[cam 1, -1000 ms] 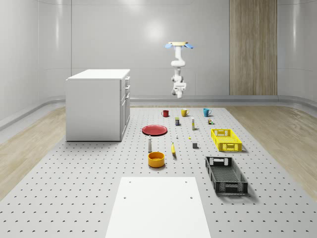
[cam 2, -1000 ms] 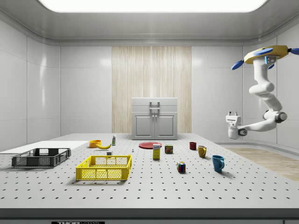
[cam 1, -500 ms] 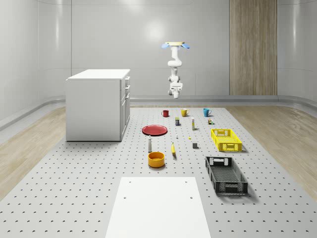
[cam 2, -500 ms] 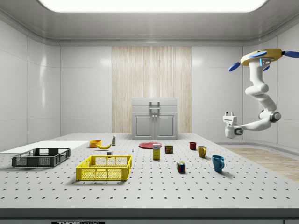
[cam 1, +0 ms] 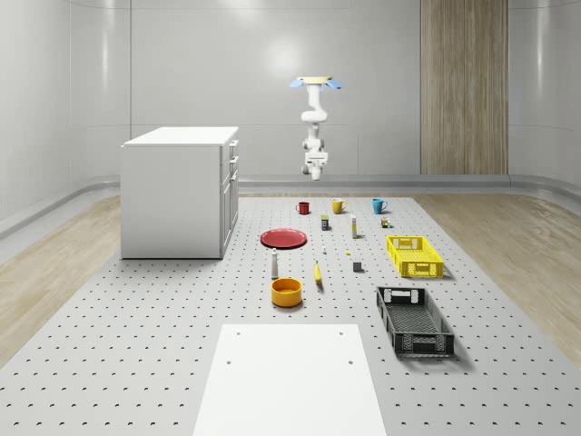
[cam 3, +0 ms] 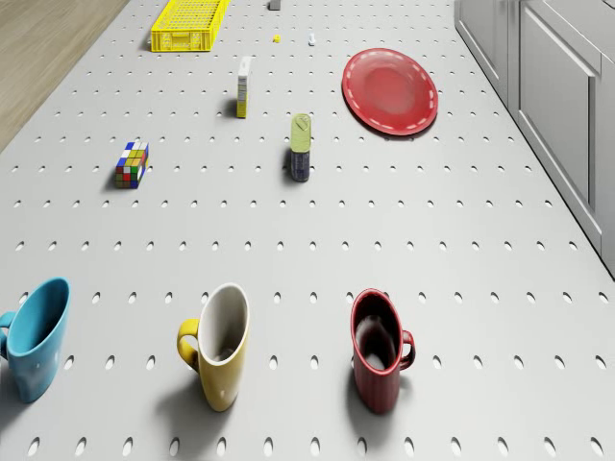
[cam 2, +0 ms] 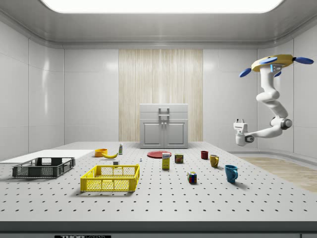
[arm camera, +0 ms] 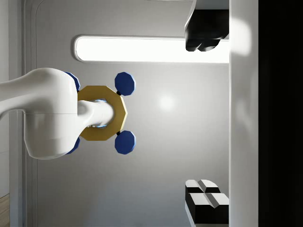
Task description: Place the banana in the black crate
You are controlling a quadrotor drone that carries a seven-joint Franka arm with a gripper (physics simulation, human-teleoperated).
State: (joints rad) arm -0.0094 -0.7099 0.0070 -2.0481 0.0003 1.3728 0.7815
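In the side view the black crate (cam 2: 43, 167) lies far left, the banana (cam 2: 110, 155) just right of it near the orange bowl (cam 2: 101, 152). At far right the drone (cam 2: 271, 63) hovers high beyond the mugs, its gripper (cam 2: 240, 122) spread wide, empty, pointing upward. It should cross well above the clutter and turn the fingers down before descending along the banana.

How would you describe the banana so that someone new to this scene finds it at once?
Start at the white cabinet on the pegboard table. In front of the red plate, toward the near edge, sits an orange bowl; the banana lies just to the whole-scene view's right of it. It is the only slim, curved yellow thing lying flat there, unlike the upright white bottle nearby.
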